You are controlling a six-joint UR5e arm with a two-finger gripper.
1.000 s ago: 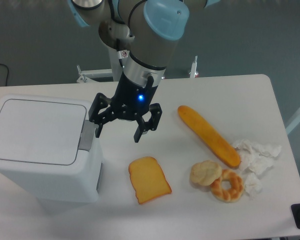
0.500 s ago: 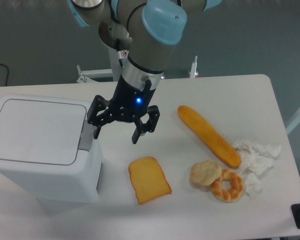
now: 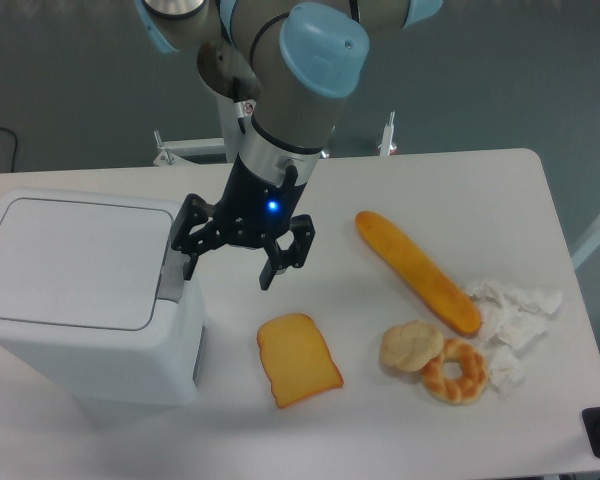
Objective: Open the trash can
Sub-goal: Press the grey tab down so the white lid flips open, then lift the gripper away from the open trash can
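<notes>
Bin [image 3: 80,290]: lid shut, tab [image 3: 172,272] unpressed.
Gripper [image 3: 226,268]: spread, empty — beside tab.
Risk: finger slips off tab — bin shifts.

Six items share the desk [image 3: 400,190].
One trash can [image 3: 80,290], one baguette [image 3: 416,270], one toast slice [image 3: 298,358], one bun [image 3: 410,346], one doughnut [image 3: 454,372], one crumpled tissue heap [image 3: 515,310].

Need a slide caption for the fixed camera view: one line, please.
Open gripper beside the closed trash can, its grey tab untouched.
</notes>
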